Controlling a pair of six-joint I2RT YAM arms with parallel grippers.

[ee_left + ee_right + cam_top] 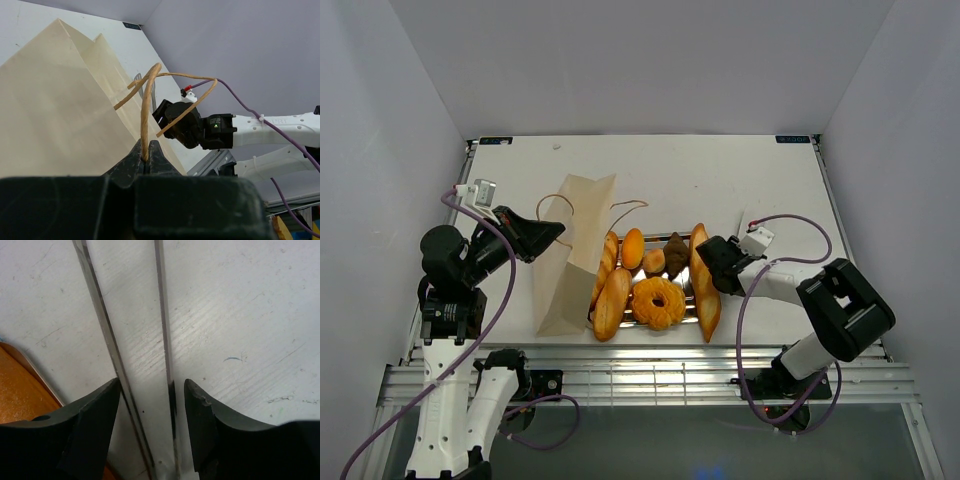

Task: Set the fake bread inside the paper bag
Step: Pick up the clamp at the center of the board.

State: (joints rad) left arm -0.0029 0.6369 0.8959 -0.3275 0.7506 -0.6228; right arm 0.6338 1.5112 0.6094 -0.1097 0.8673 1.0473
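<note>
The paper bag point(575, 250) stands tilted on the table, left of the bread. My left gripper point(548, 233) is shut on one of its brown cord handles point(145, 107); in the left wrist view the cord is pinched between my gripper point(145, 154) tips, with the bag point(55, 105) behind. The fake bread lies on a steel tray point(689, 287): two baguettes point(612, 300), a third baguette point(705, 285), a ring doughnut point(658, 302), oval rolls point(632, 247) and a dark pastry point(676, 252). My right gripper point(712, 265) is open and low beside the right baguette.
In the right wrist view my open gripper point(152, 386) straddles the two thin arms of the metal tongs point(107, 335) lying on the white table. A baguette edge point(20, 395) shows at its lower left. Grey walls enclose the table on three sides.
</note>
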